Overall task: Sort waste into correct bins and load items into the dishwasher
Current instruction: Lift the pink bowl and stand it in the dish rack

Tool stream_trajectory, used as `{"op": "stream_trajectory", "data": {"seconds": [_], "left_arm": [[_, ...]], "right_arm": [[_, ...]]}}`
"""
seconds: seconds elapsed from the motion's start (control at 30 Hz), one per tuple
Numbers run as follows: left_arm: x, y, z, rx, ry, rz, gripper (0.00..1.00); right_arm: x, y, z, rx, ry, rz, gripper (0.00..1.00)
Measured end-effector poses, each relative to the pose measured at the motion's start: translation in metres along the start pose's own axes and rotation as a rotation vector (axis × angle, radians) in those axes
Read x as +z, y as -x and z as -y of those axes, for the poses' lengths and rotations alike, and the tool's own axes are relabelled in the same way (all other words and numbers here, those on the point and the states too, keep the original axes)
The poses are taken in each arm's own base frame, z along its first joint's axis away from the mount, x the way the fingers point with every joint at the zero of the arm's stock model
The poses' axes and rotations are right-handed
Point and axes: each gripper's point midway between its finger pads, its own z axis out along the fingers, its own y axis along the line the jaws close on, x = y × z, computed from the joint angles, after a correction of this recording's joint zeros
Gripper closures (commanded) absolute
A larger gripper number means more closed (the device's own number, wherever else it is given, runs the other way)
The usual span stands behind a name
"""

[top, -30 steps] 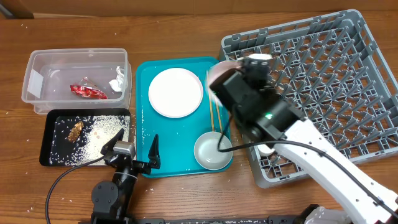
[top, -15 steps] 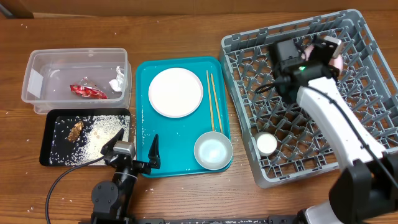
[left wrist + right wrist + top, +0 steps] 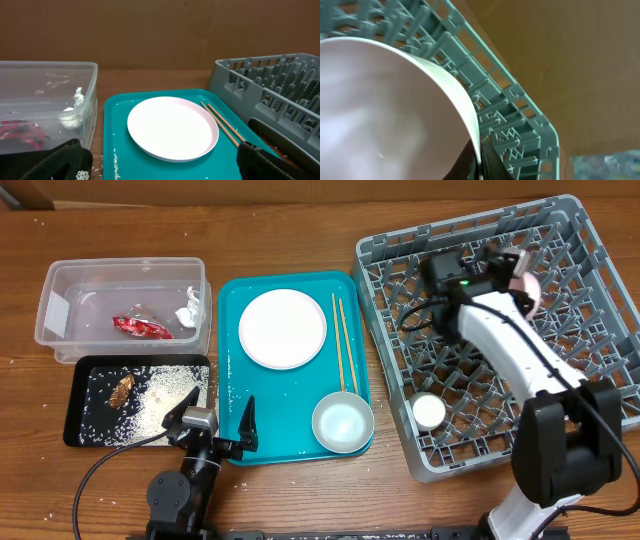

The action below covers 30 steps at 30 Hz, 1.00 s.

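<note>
One left gripper (image 3: 212,425) gapes wide beside the teal tray (image 3: 228,380) while, among the far pegs of the dish rack (image 3: 590,390), the right gripper (image 3: 479,162) pinches only the rim of the small pink dish (image 3: 385,110), so a tilted release could topple it.

pink dish (image 3: 528,286) — mostly hidden | clear tub (image 3: 45,95) — cropped left

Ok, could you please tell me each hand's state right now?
Left hand: open, empty.
Right hand: closed on the smaller pink dish.
</note>
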Motion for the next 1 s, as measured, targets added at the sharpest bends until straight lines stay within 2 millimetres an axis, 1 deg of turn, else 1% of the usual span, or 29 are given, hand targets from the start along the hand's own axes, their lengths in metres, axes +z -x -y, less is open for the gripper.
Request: {"op": "stream_trajectory", "data": {"seconds": [0.13, 0.23, 0.33, 0.5, 0.6, 0.67, 0.8, 0.87, 0.97, 1.0], "left_arm": [[0.0, 0.0, 0.0, 0.0, 0.0, 0.0, 0.0], [0.0, 0.0, 0.0, 0.0, 0.0, 0.0, 0.0], [0.0, 0.0, 0.0, 0.0, 0.0, 0.0, 0.0], [0.0, 0.0, 0.0, 0.0, 0.0, 0.0, 0.0], [0.0, 0.0, 0.0, 0.0, 0.0, 0.0, 0.0], [0.0, 0.0, 0.0, 0.0, 0.0, 0.0, 0.0], [0.0, 0.0, 0.0, 0.0, 0.0, 0.0, 0.0], [0.0, 0.0, 0.0, 0.0, 0.0, 0.0, 0.0], [0.0, 0.0, 0.0, 0.0, 0.0, 0.0, 0.0], [0.0, 0.0, 0.0, 0.0, 0.0, 0.0, 0.0]], "right_arm": [[-0.024, 0.0, -0.013, -0.057, 0.037, 0.047, 0.96], [-0.036, 0.001, -0.019, -0.078, 0.047, 0.079, 0.96], [-0.036, 0.002, -0.016, -0.094, 0.032, 0.088, 0.96], [-0.037, 0.01, -0.004, -0.149, -0.05, 0.141, 0.96], [-0.036, 0.013, -0.001, -0.155, -0.078, 0.159, 0.96], [-0.032, 0.014, 0.0, -0.138, -0.083, 0.154, 0.96], [-0.017, 0.009, 0.002, -0.121, -0.071, 0.097, 0.96], [-0.014, 0.007, 0.001, -0.12, -0.065, 0.084, 0.96], [-0.016, 0.005, -0.002, -0.125, -0.051, 0.08, 0.96], [-0.02, 0.004, -0.005, -0.133, -0.042, 0.088, 0.96]]}}
